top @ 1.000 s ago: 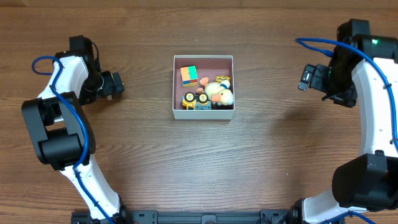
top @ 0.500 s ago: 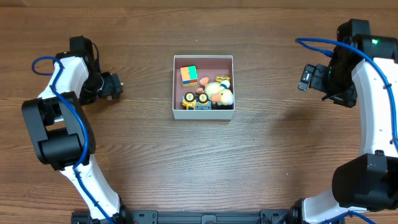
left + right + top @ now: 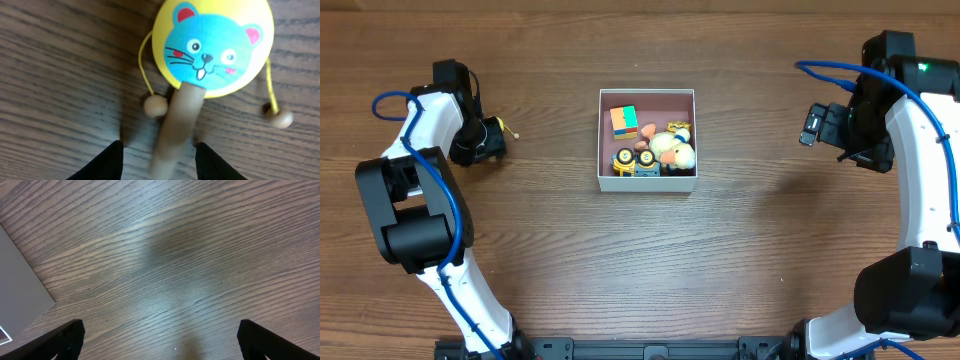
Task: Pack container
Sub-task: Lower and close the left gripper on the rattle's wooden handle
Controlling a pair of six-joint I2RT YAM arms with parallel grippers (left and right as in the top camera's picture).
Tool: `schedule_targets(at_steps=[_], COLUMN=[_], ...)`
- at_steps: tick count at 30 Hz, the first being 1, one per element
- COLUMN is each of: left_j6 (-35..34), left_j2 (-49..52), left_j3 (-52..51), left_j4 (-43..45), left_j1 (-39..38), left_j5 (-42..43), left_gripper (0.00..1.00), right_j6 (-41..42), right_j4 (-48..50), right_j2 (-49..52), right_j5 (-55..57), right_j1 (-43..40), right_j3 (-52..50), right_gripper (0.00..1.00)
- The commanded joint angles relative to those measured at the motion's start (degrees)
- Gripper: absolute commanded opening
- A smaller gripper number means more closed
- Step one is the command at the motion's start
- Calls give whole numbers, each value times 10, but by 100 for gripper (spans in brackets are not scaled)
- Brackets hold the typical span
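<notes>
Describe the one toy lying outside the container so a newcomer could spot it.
Look left of the container on the table, by the left gripper. The rattle drum there alone has a wooden handle, beaded strings and a blue cat face.

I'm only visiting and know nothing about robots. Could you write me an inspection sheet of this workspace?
Surface: brown wooden table.
Job's things: container mid-table, holding a coloured block, a toy car and a pale soft toy; yellow rattle drum with a blue cat face lies outside it, on the left.
Clutter: nothing seen.
Grippers: left gripper closing, straddling the drum's handle; right gripper open over bare wood.
Cables: blue cables run along both arms.
Surroundings: nothing seen.
</notes>
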Motion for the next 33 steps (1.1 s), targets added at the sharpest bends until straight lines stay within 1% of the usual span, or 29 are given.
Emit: schedule_targets(at_steps=[1,4,5,6,7,14,15,17,23,24,33], left_j6=[10,8,4,-4,-5,0,1,7,10,10,25], left_j2=[6,6,6,6,6,6,6,6,6,6,6], left_j3=[-7,-7,-7,-7,-7,-7,-7,-7,-7,-7,-7], left_j4=[5,5,5,4,5,7,7,7,7,7,12], left_j1=[6,6,6,6,6,6,6,6,6,6,6], left_j5=[16,11,5,-4,-8,-8,-8,-8,-7,-7,7], left_gripper=[48,48,45,40,38,38,37,32,30,25,23], right_j6=[2,2,2,2,2,2,2,2,2,2,2], right_j4=[2,2,2,2,2,2,2,2,2,2,2], right_j2=[-7,-7,-7,-7,-7,-7,-7,-7,-7,-7,-7], right_j5=[1,1,1,2,2,1,1,1,1,1,1], right_j1=[-3,-3,-3,-3,-3,-3,-3,-3,-3,-3,-3], right_j3=[4,4,4,4,4,4,4,4,4,4,4], right_gripper=[100,100,100,100,100,100,100,100,100,100,100])
